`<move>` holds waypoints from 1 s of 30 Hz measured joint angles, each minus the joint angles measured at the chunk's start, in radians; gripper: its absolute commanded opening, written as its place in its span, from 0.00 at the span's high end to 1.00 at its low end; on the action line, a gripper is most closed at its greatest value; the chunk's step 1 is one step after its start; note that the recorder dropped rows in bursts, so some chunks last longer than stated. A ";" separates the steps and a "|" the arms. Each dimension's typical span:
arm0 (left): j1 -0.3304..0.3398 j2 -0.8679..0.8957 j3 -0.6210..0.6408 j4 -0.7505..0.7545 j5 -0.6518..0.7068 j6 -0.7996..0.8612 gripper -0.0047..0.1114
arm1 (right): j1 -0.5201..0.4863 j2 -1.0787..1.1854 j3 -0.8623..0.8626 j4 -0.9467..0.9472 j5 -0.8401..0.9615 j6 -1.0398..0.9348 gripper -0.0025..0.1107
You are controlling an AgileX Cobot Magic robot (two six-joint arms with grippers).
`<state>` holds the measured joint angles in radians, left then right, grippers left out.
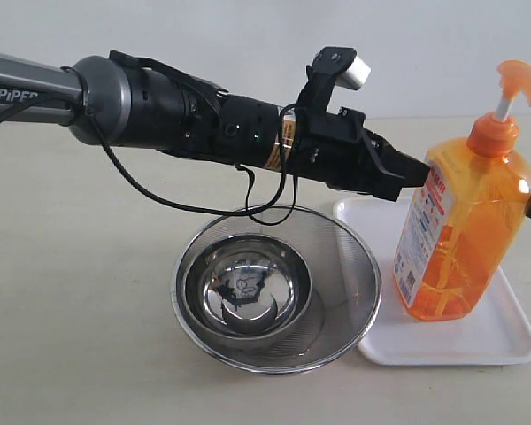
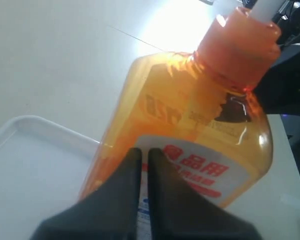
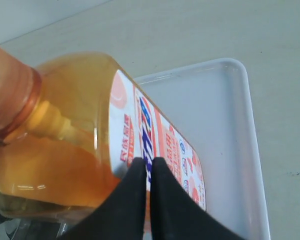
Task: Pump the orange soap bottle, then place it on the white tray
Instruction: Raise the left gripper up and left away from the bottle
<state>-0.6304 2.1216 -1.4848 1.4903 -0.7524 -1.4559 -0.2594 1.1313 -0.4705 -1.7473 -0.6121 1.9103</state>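
Orange soap bottle (image 1: 456, 235) stands upright, base on the white tray (image 1: 504, 341). Our left gripper (image 1: 418, 173) and right gripper (image 3: 147, 165), both pinched shut and empty, flank its shoulders.

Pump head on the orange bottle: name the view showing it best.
Exterior view: the pump head shows whole on its white stem. Left wrist view catches only the collar; right wrist view, a blurred collar.
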 measured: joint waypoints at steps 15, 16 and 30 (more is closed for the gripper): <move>0.130 -0.501 0.327 0.249 0.285 -0.153 0.92 | 0.001 -0.110 -0.025 0.000 0.154 -0.238 0.98; 0.130 -0.556 0.381 0.251 0.331 -0.147 0.92 | 0.001 -0.137 -0.025 0.000 0.156 -0.243 0.98; 0.130 -0.958 0.601 0.256 0.530 -0.102 0.92 | 0.001 -0.316 -0.025 0.000 0.156 -0.209 0.98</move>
<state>-0.5004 1.1641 -0.8836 1.7467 -0.2227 -1.5579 -0.2579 0.8157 -0.4956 -1.7473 -0.4563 1.7014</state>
